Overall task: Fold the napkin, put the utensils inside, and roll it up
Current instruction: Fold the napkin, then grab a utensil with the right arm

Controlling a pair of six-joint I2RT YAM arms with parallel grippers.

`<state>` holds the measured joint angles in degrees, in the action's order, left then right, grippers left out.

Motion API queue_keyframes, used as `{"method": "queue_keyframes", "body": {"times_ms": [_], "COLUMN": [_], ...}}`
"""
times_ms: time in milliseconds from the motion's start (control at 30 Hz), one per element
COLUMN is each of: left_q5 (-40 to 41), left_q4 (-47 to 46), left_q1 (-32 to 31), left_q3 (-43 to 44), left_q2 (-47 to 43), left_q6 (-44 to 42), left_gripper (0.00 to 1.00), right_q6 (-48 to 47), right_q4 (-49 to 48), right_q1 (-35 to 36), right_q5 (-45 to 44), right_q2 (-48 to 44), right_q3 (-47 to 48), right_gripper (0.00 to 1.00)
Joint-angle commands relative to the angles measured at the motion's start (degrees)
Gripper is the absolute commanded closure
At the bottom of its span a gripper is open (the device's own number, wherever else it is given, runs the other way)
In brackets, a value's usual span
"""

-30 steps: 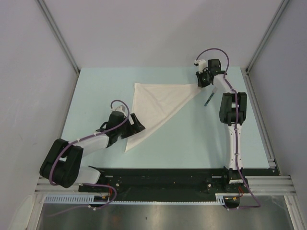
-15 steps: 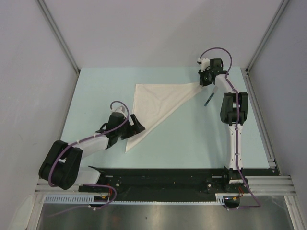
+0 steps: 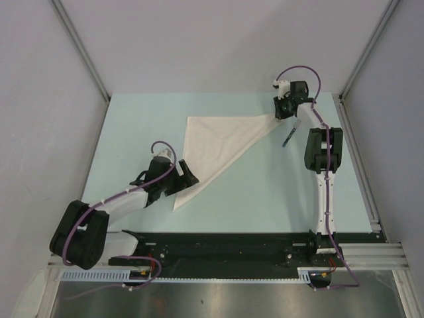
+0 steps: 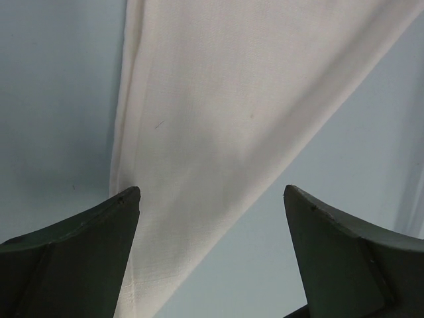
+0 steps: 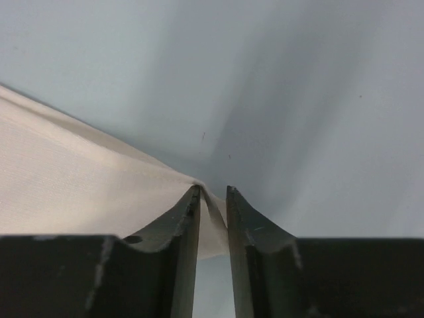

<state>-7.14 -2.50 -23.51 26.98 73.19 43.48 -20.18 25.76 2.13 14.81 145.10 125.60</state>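
Note:
The cream napkin [image 3: 216, 148] lies folded into a triangle on the pale blue table [image 3: 265, 192]. My right gripper [image 3: 279, 114] is opening at the napkin's right corner [image 5: 211, 205] at the far right, the cloth loose between its fingers. My left gripper [image 3: 187, 177] is open over the napkin's lower point; in the left wrist view the cloth [image 4: 218, 132] runs between its spread fingers [image 4: 93, 238], not gripped. The knife [image 3: 288, 136], with silver blade and dark handle, lies on the table just right of the napkin, beside the right arm.
Grey walls with metal posts enclose the table on three sides. A black base rail [image 3: 225, 248] runs along the near edge.
My left gripper has barely moved and is still over the napkin's lower point. The right gripper shifted slightly and has begun to open, letting go of the corner.

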Motion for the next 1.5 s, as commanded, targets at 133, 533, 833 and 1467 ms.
{"method": "queue_keyframes", "body": {"times_ms": [133, 533, 833, 1467], "left_q5": [3.5, -0.2, 1.5, 3.0], "left_q4": [12.4, 29.0, 29.3, 26.2], "left_q1": [-0.5, 2.1, 12.4, 15.5], "left_q3": [10.1, 29.2, 30.9, 25.7], "left_q2": [-5.9, -7.2, -10.4, -14.4], "left_q6": [-6.0, -21.0, -28.9, -30.2], "left_gripper": [0.05, 0.02, 0.00, 0.00], "right_q6": [2.2, 23.0, 34.5, 41.0], "right_q4": [-1.8, -0.5, 2.2, 11.0], "right_q1": [-0.8, -3.7, -5.6, -0.3], "right_q5": [1.4, -9.0, -17.2, -27.0], "right_q2": [-6.3, -17.5, -21.9, -14.1], "right_q3": [0.8, -7.8, -21.6, -17.2], "right_gripper": [0.42, 0.22, 0.29, 0.40]}}
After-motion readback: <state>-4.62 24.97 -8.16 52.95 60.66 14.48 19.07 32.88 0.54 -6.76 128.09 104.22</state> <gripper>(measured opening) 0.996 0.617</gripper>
